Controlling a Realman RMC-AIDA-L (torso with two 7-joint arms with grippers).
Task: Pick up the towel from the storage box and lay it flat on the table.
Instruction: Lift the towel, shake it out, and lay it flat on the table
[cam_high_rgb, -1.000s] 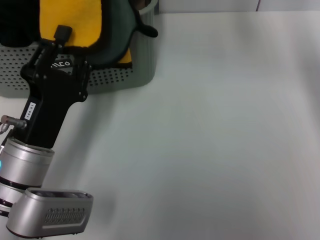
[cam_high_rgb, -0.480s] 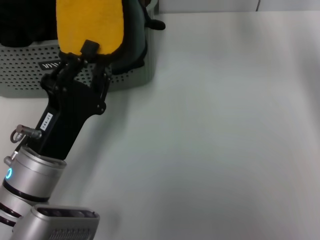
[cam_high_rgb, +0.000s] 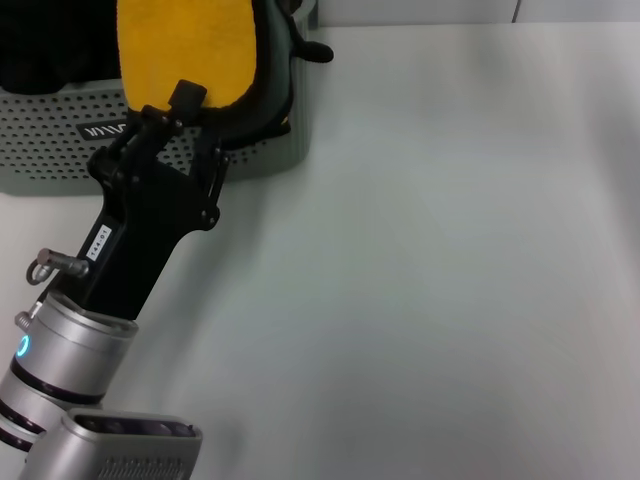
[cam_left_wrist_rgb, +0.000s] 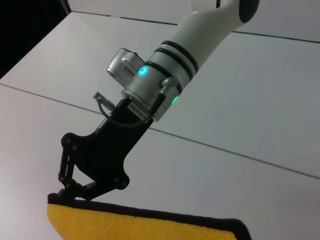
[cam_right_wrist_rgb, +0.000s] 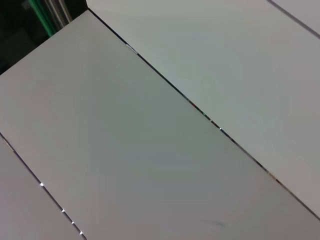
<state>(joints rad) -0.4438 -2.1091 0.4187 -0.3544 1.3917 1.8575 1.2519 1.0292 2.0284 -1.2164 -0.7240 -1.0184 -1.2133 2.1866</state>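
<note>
A: Status?

B: My left gripper (cam_high_rgb: 185, 103) is part open at the towel's black edge, yellow face toward me. Towel hangs over the storage box (cam_high_rgb: 60, 140) at the table's (cam_high_rgb: 430, 250) far-left corner, held up by my right gripper.

A: Right gripper?

B: Shut, holding the towel up.

A: Tips for the step?

B: I'd close my left gripper on the edge, then carry it toward the table's middle, keeping the pinch firm.
</note>
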